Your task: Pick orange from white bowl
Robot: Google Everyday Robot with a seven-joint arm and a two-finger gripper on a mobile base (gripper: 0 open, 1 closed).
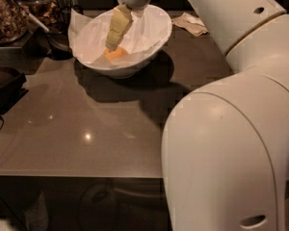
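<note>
I find the orange (117, 55) on the paper lining low in the white bowl (155, 38), toward 6 o'clock. My gripper (111, 45) hangs inside the bowl, reaching the fruit from 12 o'clock. Whether it is clenched or released I cannot tell. My advice is to centre on the fruit, close gently and keep clear of the paper.

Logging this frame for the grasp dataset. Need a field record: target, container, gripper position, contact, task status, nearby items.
target: small round orange fruit, lying on the paper lining inside the bowl
container: large white paper-lined bowl, standing on the grey table
gripper: gripper inside the bowl, tip at the fruit's upper left edge
contact: cannot tell
status: fruit not yet lifted
nearby: crumpled beige napkin, right of the bowl and apart from it
</note>
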